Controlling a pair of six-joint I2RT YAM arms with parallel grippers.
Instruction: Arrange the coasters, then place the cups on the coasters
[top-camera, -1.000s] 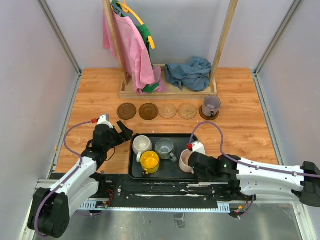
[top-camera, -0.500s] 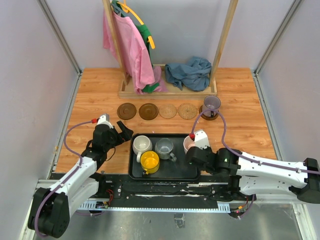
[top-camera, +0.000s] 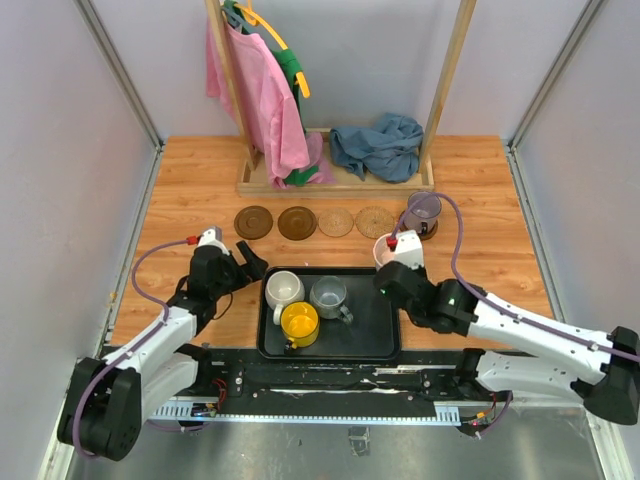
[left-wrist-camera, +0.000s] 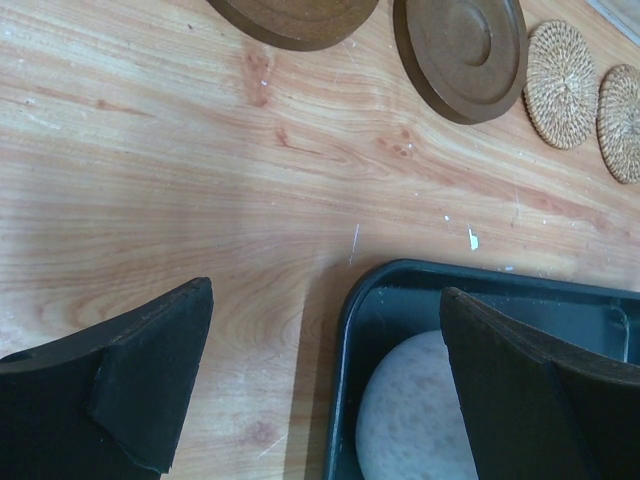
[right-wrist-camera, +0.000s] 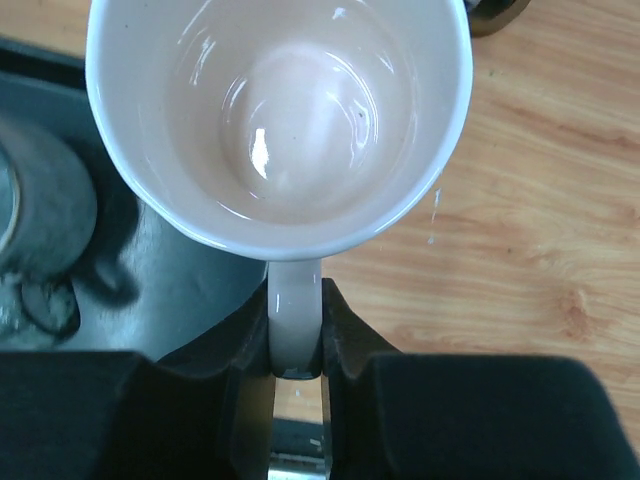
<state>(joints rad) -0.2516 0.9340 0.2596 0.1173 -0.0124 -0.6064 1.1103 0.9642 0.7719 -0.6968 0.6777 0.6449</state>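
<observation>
Four bare coasters lie in a row: two dark wood and two woven. A fifth dark coaster carries the purple cup. My right gripper is shut on the handle of the pale pink cup, held over the tray's far right corner, just short of the woven coasters. White, grey and yellow cups stand in the black tray. My left gripper is open at the tray's left rim, beside the white cup.
A wooden rack base with hanging pink and green clothes and a blue cloth stands behind the coaster row. Grey walls close in both sides. The left wrist view shows the dark coasters and woven coasters ahead.
My right gripper has lifted the pink cup from the tray's near right part and carried it away from me toward the coaster row. The left arm has barely moved.
</observation>
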